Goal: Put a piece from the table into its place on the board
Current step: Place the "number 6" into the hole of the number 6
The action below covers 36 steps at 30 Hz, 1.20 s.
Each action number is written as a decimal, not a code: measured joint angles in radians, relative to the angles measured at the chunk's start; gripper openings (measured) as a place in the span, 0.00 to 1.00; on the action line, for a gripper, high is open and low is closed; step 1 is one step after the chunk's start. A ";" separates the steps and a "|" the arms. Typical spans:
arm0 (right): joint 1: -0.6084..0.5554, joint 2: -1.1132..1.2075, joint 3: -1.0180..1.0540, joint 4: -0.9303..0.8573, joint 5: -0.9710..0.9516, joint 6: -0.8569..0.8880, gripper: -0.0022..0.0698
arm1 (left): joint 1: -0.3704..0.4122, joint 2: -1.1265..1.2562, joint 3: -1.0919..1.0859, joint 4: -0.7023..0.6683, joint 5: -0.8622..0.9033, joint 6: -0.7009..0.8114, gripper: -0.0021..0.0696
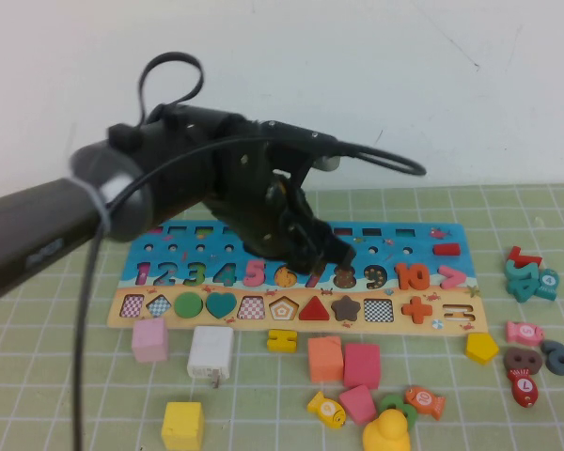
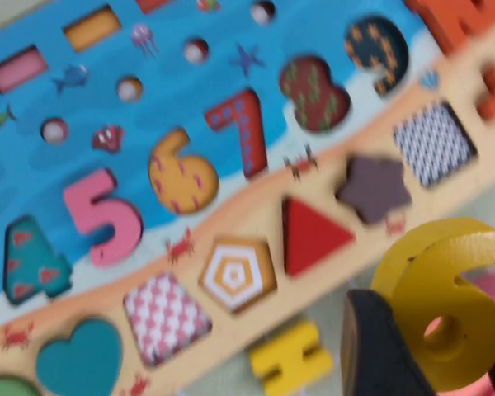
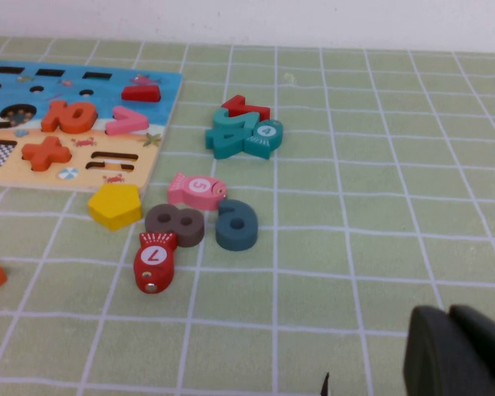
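In the left wrist view my left gripper (image 2: 439,334) is shut on the yellow numeral "6" piece (image 2: 445,305), one dark finger (image 2: 379,346) on each side of it. It holds the piece above the table just off the board's tan strip (image 2: 256,214), near the red triangle (image 2: 309,235). The patterned 6 cut-out (image 2: 181,173) lies open between the pink 5 and the red 7. In the high view the left gripper (image 1: 324,256) hangs over the board (image 1: 451,315) near the 7 and hides the piece. My right gripper (image 3: 455,355) is shut and empty, well above the mat, outside the high view.
A yellow equals-sign piece (image 1: 282,339), pink, orange and white blocks, a yellow cube (image 1: 182,425) and fish pieces lie in front of the board. Loose numerals (image 3: 239,132), a yellow pentagon (image 3: 114,205) and more fish lie right of it.
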 joint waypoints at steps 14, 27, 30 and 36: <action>0.000 0.000 0.000 0.000 0.000 0.000 0.03 | 0.080 0.267 -0.278 0.020 0.144 -0.132 0.38; 0.000 0.000 0.000 0.000 0.000 0.000 0.03 | 0.091 0.333 -0.292 0.041 0.089 -0.076 0.38; 0.000 0.000 0.000 0.000 0.000 0.000 0.03 | 0.091 0.350 -0.292 0.049 0.084 -0.055 0.38; 0.000 0.000 0.000 0.000 0.000 0.000 0.03 | 0.091 0.370 -0.292 0.068 0.062 -0.055 0.38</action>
